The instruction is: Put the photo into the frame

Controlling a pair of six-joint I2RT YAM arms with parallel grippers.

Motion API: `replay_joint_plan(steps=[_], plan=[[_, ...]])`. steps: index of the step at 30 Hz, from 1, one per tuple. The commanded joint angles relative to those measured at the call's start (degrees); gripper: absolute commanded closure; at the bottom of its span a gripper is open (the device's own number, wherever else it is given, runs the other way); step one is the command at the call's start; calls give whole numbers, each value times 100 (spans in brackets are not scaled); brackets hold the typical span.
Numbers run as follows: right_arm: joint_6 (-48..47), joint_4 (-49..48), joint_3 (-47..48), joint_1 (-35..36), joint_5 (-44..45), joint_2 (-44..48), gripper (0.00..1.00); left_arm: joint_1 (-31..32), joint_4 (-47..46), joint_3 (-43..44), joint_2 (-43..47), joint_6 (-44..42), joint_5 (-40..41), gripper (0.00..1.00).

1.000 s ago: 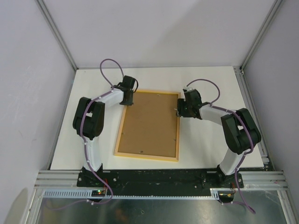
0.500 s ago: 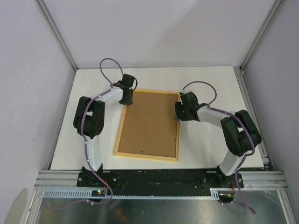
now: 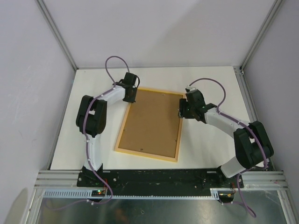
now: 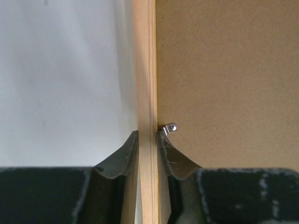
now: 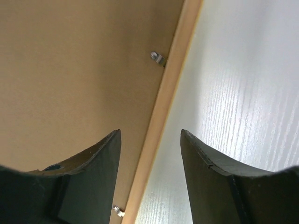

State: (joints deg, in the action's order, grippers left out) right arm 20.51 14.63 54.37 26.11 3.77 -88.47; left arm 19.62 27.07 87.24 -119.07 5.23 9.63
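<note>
The frame lies back up on the white table, pale wood rails showing, with the brown backing board inside it. The photo is hidden. My left gripper is shut on the frame's left rail near the far left corner, one finger on each side, next to a small metal tab. My right gripper is open and straddles the frame's right rail near the far right corner, with one finger over the backing board and one over the table.
The white table is bounded by metal posts and grey walls on the left, right and back. More metal tabs sit along the frame's inner edge. Both arms' purple cables loop above the wrists.
The frame's far end has swung to the right, so it now lies slightly turned. The left gripper moved with it. The right arm stretched out, its elbow shifting right.
</note>
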Motion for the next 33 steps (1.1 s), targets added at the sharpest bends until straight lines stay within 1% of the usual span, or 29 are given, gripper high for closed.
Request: replay_joint_plan(steps=[1,4,7,10,13,15,16,17,18,20,22,25,26,29,31,33], plan=[[-7,-225,-13,-151,-104,260,41,448,-217,-1,-117,-483,-613,100],[-23,-385,-11,-200,-186,271,40,627,-294,-27,-122,-694,-829,100],[-29,-423,-4,-240,-215,250,40,749,-368,27,-143,-726,-908,100],[-42,-406,-3,-313,-234,235,40,788,-384,184,-154,-606,-872,100],[-39,-356,-7,-364,-229,258,40,783,-380,406,-123,-324,-625,100],[-43,-327,-12,-379,-217,272,40,735,-361,508,-24,-67,-463,97],[-45,-315,-9,-383,-209,288,40,709,-334,537,44,122,-419,90],[-55,-305,-7,-385,-201,305,40,653,-312,547,135,393,-370,86],[-60,-300,-11,-386,-197,326,40,598,-248,539,220,603,-363,83],[-68,-289,-7,-398,-187,364,39,471,-73,451,446,1140,-288,74],[-75,-286,-6,-410,-184,400,39,343,109,247,734,1712,-161,69],[-62,-301,-11,-433,-209,411,39,140,261,-188,1331,2501,-41,48],[-55,-307,-8,-445,-227,410,39,82,284,-343,1508,2663,-18,44],[-34,-320,-8,-457,-284,404,39,-69,376,-806,2166,3332,-55,38],[-29,-334,-6,-464,-299,412,39,-84,428,-1313,2664,3908,-143,36],[6,-337,-5,-466,-305,441,39,-88,456,-2000,3259,4566,-259,36]])
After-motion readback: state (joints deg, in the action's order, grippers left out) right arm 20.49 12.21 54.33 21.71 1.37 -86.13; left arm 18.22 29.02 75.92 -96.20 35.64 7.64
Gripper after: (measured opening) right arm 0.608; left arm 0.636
